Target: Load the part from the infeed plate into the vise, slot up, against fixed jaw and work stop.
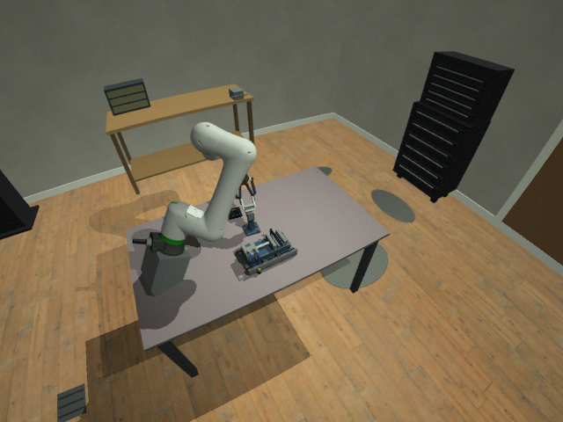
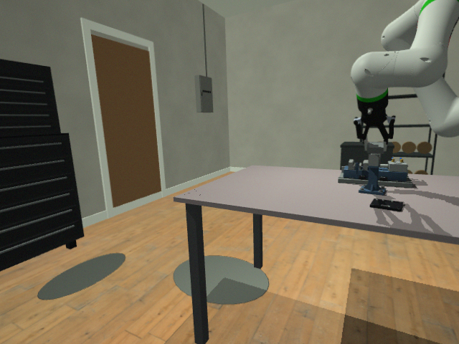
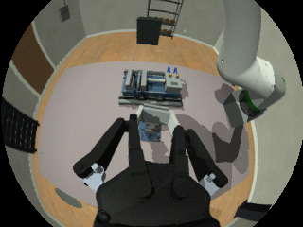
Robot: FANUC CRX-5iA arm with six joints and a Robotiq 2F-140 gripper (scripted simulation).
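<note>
The arm (image 1: 227, 181) is made of thick, rounded white tubes with smooth bulging joints marked by small dark round dots. Bright green rings (image 2: 371, 97) wrap the joints, one just above the gripper (image 2: 374, 142). The base (image 1: 161, 270) is a grey block with a dark stub on one side. The gripper is black, with angled linkages and pale pads (image 3: 95, 176).
</note>
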